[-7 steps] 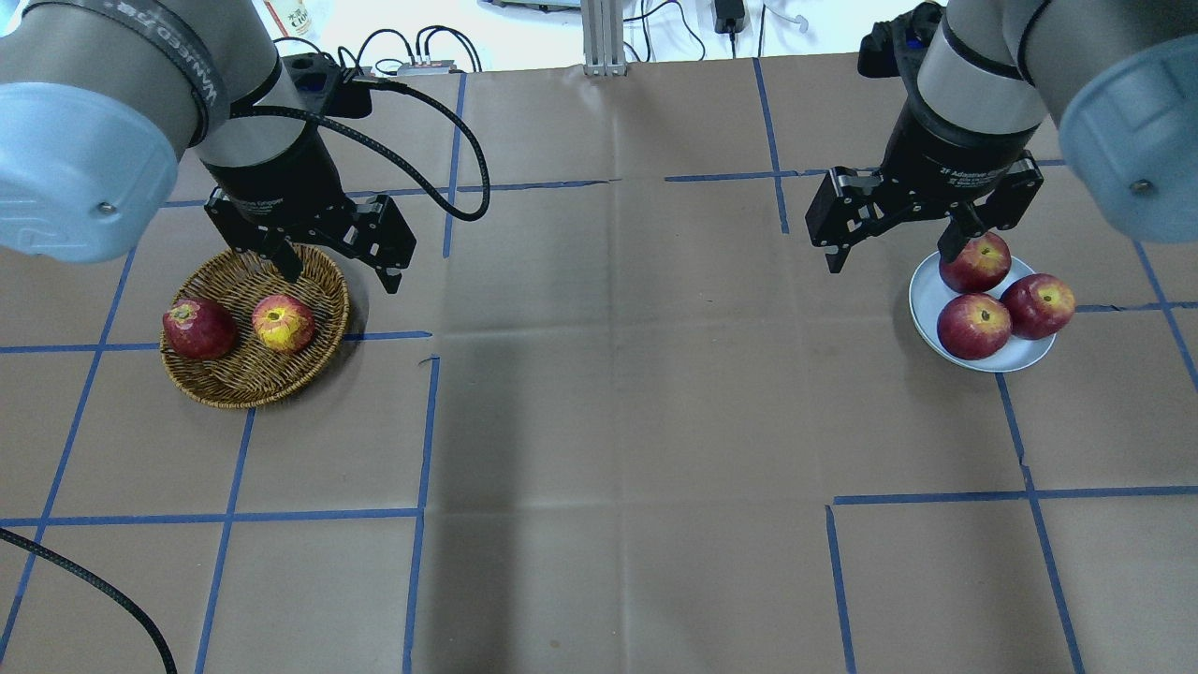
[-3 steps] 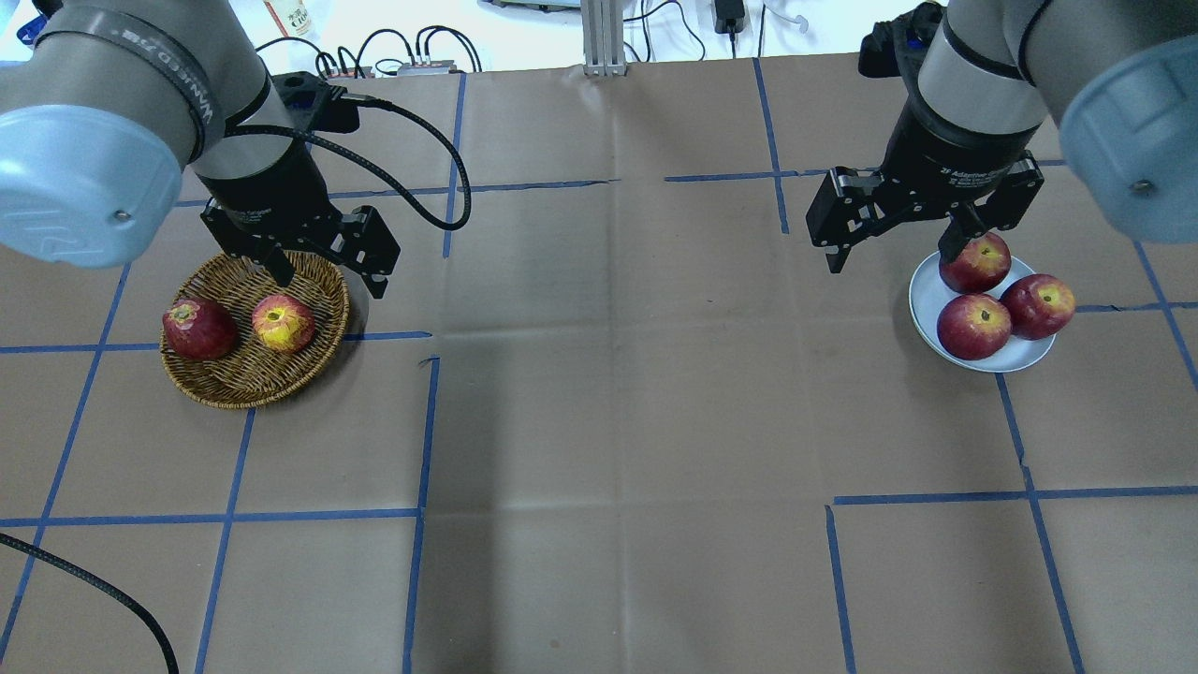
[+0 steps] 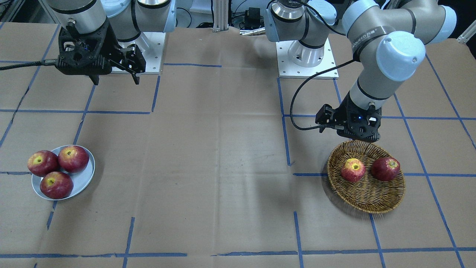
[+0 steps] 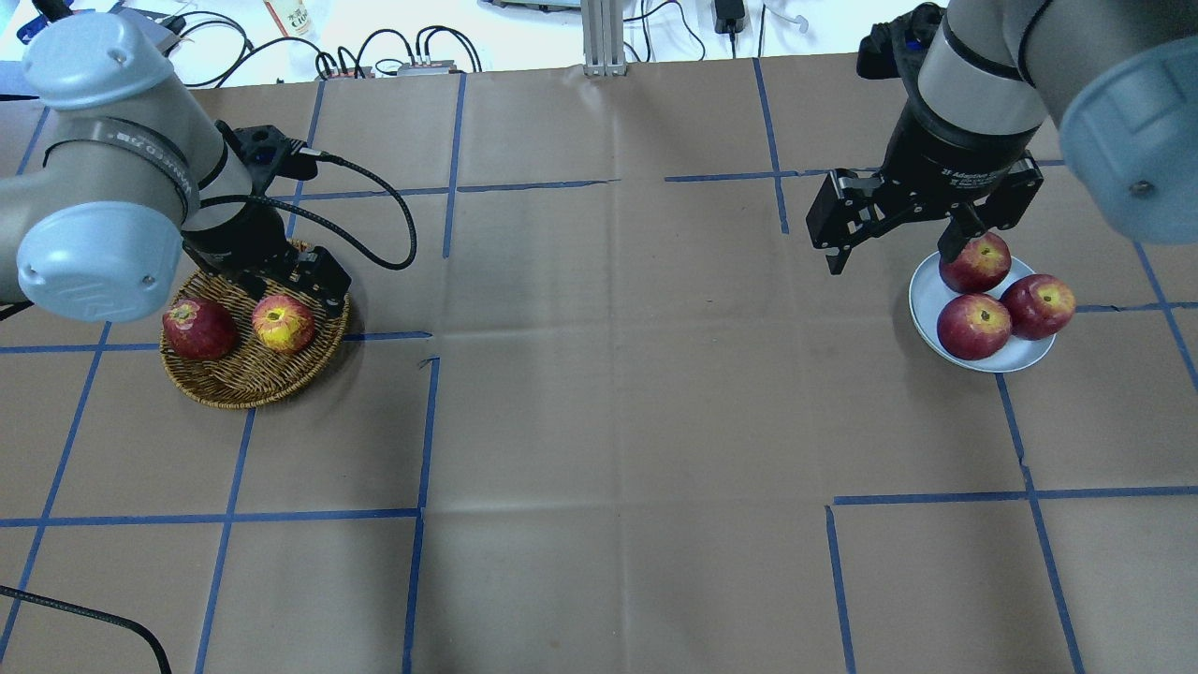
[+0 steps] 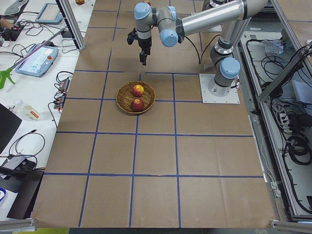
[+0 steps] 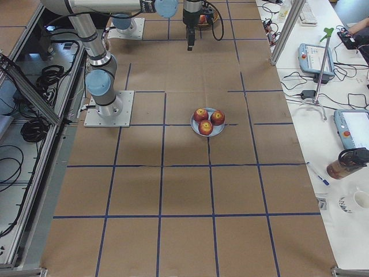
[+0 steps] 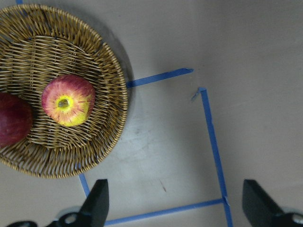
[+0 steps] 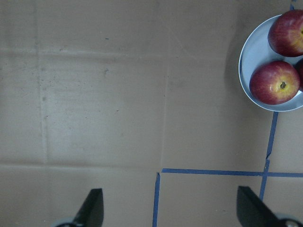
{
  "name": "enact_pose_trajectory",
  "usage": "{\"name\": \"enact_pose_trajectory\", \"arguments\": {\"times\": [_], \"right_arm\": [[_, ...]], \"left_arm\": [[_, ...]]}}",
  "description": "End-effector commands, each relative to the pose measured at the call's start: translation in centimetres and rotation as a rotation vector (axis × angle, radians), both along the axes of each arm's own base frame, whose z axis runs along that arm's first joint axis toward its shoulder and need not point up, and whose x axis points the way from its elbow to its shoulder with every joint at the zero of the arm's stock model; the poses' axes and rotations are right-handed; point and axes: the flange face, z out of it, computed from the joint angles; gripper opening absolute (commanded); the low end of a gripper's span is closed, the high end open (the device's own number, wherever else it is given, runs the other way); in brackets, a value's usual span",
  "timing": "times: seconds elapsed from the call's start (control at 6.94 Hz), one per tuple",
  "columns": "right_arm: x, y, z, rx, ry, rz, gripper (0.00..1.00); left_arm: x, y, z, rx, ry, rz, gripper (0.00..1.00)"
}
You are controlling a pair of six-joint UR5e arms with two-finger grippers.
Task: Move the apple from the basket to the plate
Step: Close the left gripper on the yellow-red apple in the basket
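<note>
The apple [image 4: 283,323], streaky red with a yellow patch round its stem, lies in the wicker basket [image 4: 234,388] at the left. It also shows in the front view [image 3: 353,169] and the left wrist view [image 7: 68,99]. My left gripper [image 4: 290,281] is open and empty. It hangs well above the basket's back right rim, just behind the apple and apart from it. The pale plate [image 4: 931,285] sits at the right. My right gripper [image 4: 894,253] is open and empty. It is raised behind the plate's left side.
A darker, evenly red apple [image 4: 198,329] lies left of the task apple in the basket. Three dark red apples [image 4: 974,326] fill the plate. Brown paper with blue tape lines covers the table. The left arm's cable [image 4: 374,197] loops behind the basket.
My left arm has swung left and come down, so its gripper is lower and closer to the basket's rim. The right arm and all the apples have not moved.
</note>
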Motion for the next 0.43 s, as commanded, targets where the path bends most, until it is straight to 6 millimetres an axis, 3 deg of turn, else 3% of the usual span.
{"name": "enact_pose_trajectory", "arguments": {"times": [0.0,0.14,0.29], "right_arm": [[0.0,0.0,0.0,-0.001,0.0,0.001,1.0],[0.0,0.0,0.0,0.001,0.0,0.001,1.0],[0.0,0.0,0.0,0.001,0.0,0.001,1.0]], "left_arm": [[3.9,-2.9,-7.2,-0.02,-0.007,-0.035,0.99],[6.9,-3.3,-8.8,-0.005,0.001,-0.053,0.99],[8.5,-3.4,-9.6,-0.006,0.003,-0.041,0.99]]}}
